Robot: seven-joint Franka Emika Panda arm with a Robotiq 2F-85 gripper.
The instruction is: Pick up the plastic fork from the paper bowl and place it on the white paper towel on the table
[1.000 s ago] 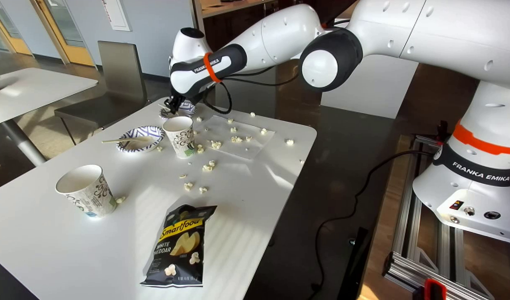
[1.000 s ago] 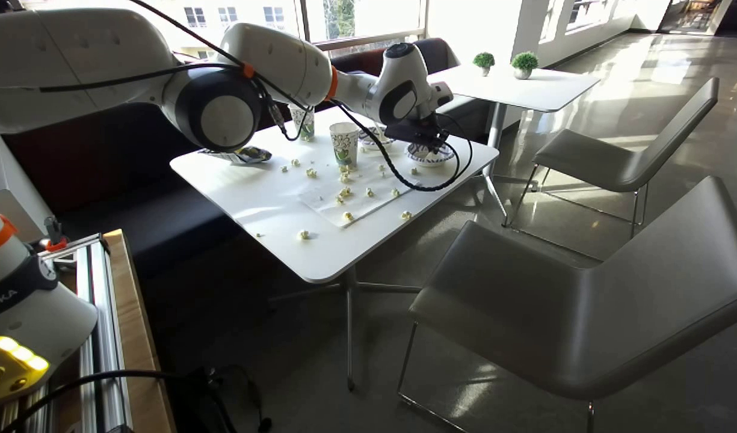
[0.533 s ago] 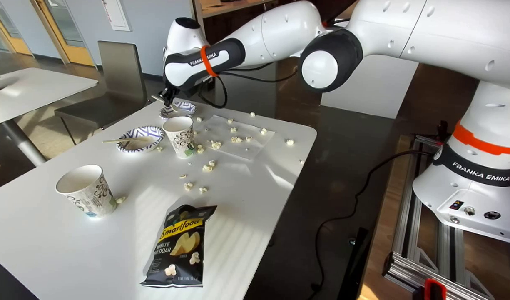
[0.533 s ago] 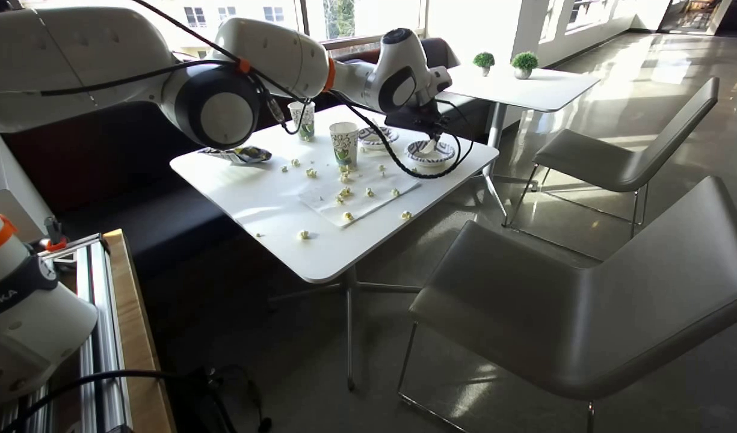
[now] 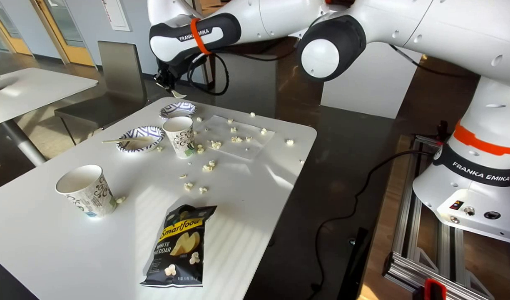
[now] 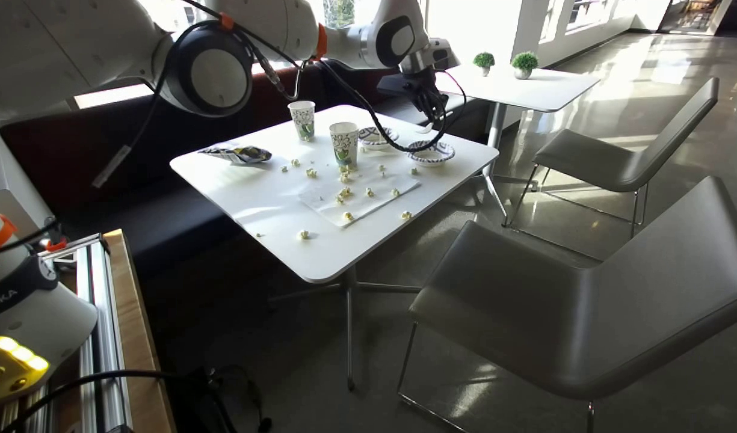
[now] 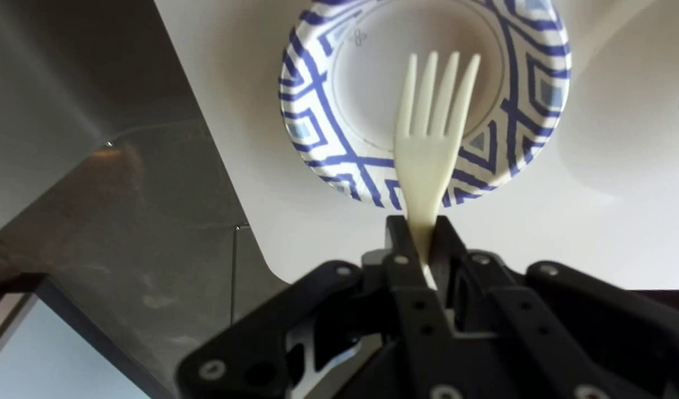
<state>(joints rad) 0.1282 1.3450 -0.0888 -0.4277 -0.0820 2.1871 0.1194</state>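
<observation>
The pale plastic fork (image 7: 428, 155) is held by its handle in my gripper (image 7: 419, 233), which is shut on it. Its tines point away from the fingers, above the blue-and-white paper bowl (image 7: 328, 138) in the wrist view. In both exterior views my gripper (image 5: 166, 83) (image 6: 431, 111) is above the bowl (image 5: 177, 110) (image 6: 431, 156), and the fork (image 5: 178, 95) (image 6: 426, 128) hangs clear of it. The white paper towel (image 5: 234, 151) lies flat on the table with several popcorn pieces on it; it also shows in an exterior view (image 6: 326, 201).
A second patterned bowl (image 5: 155, 132) holds another utensil (image 5: 113, 141). One paper cup (image 5: 182, 137) stands between the bowls and the towel, another cup (image 5: 88, 193) farther off. A black popcorn bag (image 5: 180, 246) and scattered popcorn (image 5: 209, 166) lie on the table.
My gripper has risen from the near bowl, lifting the fork out of it. The fork has gone from lying tilted in the bowl to hanging above it. The table items have not moved.
</observation>
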